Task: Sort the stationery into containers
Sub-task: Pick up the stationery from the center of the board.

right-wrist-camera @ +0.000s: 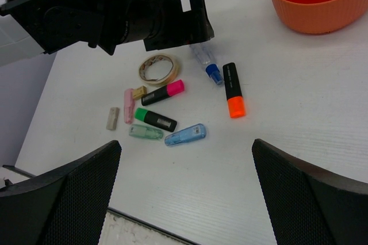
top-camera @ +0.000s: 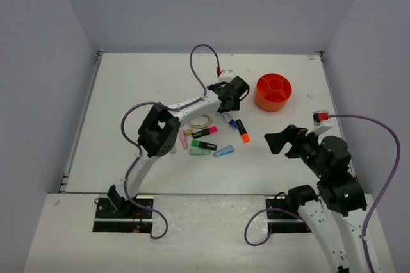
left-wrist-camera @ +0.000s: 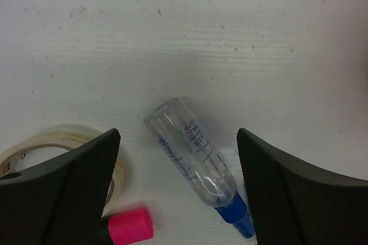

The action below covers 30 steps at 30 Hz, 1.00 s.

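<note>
Left wrist view: you see the left pincer with its jaws apart, straddling the blue highlighter without touching it. The highlighter lies flat on the bench, with its clear barrel toward 11 o'clock and its blue cap toward 5 o'clock. At 9 o'clock from it you find the tape ring, partly hidden by one finger. The cap of the pink highlighter shows at 7 o'clock.

In the right wrist view, the right pincer hangs above the bench with its jaws wide apart, holding nothing. Beyond it lie the orange highlighter, green highlighter, pale green clip, blue clip, pink eraser and beige eraser.

In the top external view, locate the orange tub at 2 o'clock from this cluster, well apart from it.
</note>
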{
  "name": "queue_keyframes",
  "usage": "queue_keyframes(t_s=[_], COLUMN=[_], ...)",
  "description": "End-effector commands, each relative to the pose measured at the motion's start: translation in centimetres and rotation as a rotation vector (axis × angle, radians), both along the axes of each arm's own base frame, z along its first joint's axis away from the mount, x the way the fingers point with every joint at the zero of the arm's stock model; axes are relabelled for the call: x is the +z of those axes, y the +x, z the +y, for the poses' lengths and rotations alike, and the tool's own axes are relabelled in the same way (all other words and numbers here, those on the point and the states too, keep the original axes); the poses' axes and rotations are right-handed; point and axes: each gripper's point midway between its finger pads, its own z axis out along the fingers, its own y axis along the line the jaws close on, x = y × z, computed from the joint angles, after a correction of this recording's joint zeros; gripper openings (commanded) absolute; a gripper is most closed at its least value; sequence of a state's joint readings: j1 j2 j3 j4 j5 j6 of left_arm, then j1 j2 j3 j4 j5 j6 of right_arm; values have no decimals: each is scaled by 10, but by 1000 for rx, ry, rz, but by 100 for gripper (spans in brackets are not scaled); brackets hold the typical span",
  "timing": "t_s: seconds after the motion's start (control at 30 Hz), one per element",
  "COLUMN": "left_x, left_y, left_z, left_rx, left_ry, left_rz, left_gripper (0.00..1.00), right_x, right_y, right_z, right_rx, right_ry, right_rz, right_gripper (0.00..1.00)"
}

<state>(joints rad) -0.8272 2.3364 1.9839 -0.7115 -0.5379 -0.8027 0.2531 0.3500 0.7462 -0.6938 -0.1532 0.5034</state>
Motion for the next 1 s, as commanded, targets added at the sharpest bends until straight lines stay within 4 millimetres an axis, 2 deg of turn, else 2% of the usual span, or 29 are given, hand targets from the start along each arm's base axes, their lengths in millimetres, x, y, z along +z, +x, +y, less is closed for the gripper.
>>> queue_keyframes(t_s=[0.0, 0.2, 0.33, 0.5, 0.6, 0.67, 0.73, 0.8, 0.9, 0.97], left_x=[-10, -17, -23, -27, -30, -32, -32, -27, -20, 5], left_y=[3, -1, -2, -4, -5, -6, -6, -7, -7, -8], left_z=[-1, -2, -3, -1, 4, 5, 5, 2, 0, -4], left_rx=[52, 61, 64, 71, 84, 88, 88, 92, 96, 99], left_ry=[-34, -54, -66, -69, -62, -65, -74, -95, -123, -190], left_rz=[-18, -7, 4, 7, 1, 2, 4, 4, -5, -32], left_gripper=[76, 64, 61, 45, 41, 33, 20, 2, 0, 0], right_x=[7, 6, 5, 5, 5, 5, 5, 6, 5, 4], right_y=[1, 2, 1, 2, 2, 1, 1, 1, 1, 0], right_z=[5, 6, 7, 7, 9, 9, 9, 10, 12, 14], right_rx=[33, 39, 44, 49, 57, 58, 61, 68, 76, 92], right_ry=[4, 3, 3, 2, 2, 1, 2, 3, 4, 7], right_rz=[-37, -36, -35, -29, -24, -24, -28, -30, -22, -16], right_gripper=[99, 99, 99, 99, 99, 99, 99, 99, 99, 99])
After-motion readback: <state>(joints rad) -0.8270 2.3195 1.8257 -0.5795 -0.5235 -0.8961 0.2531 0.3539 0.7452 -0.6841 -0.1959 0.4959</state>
